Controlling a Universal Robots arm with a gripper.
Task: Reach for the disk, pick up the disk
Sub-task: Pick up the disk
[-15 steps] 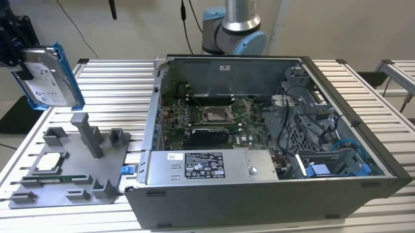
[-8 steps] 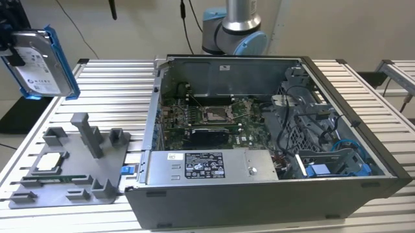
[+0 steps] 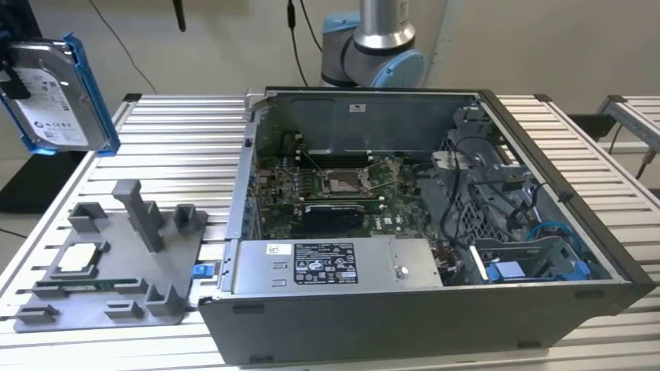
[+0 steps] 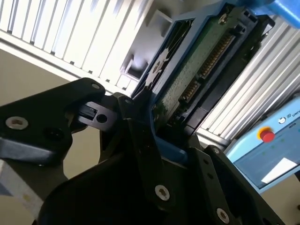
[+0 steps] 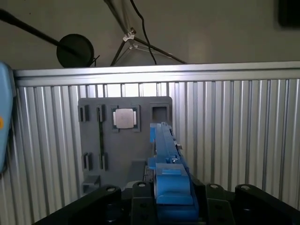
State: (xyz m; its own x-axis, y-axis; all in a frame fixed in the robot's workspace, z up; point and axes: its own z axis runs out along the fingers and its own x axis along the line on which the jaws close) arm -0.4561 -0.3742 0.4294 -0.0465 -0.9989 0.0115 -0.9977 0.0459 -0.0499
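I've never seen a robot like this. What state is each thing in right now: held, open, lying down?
disk, held upright in the air, clamped by its edge.
gripper, shut on the disk.
computer case, open, insides exposed.
small chip, lying flat in a recess of the grey holder.
grey holder, resting on the table.

Open air round disk (image 3: pixel 62 100); fixture posts (image 3: pixel 139 212) below, case (image 3: pixel 413 325) beside
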